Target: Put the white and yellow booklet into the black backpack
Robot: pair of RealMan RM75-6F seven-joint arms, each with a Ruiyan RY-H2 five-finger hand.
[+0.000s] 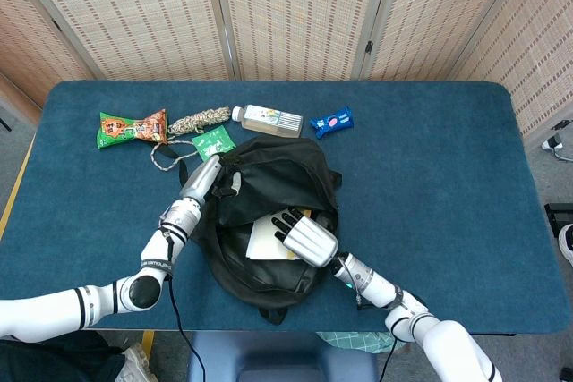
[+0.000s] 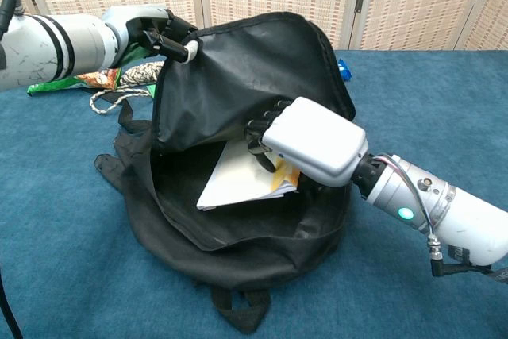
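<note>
The black backpack (image 1: 269, 176) (image 2: 246, 77) lies open in the middle of the blue table. My left hand (image 1: 208, 174) (image 2: 159, 33) grips the top edge of its flap and holds the mouth up. The white and yellow booklet (image 1: 266, 237) (image 2: 242, 176) lies tilted inside the opening, most of it below the rim. My right hand (image 1: 303, 234) (image 2: 305, 144) reaches into the mouth and holds the booklet at its yellow end, fingers curled over it.
Behind the backpack lie a green and red snack bag (image 1: 132, 126), a coiled rope (image 1: 199, 120), a green packet (image 1: 214, 142), a bottle (image 1: 267, 119) and a blue packet (image 1: 332, 121). A woven screen (image 1: 295, 6) stands behind the table.
</note>
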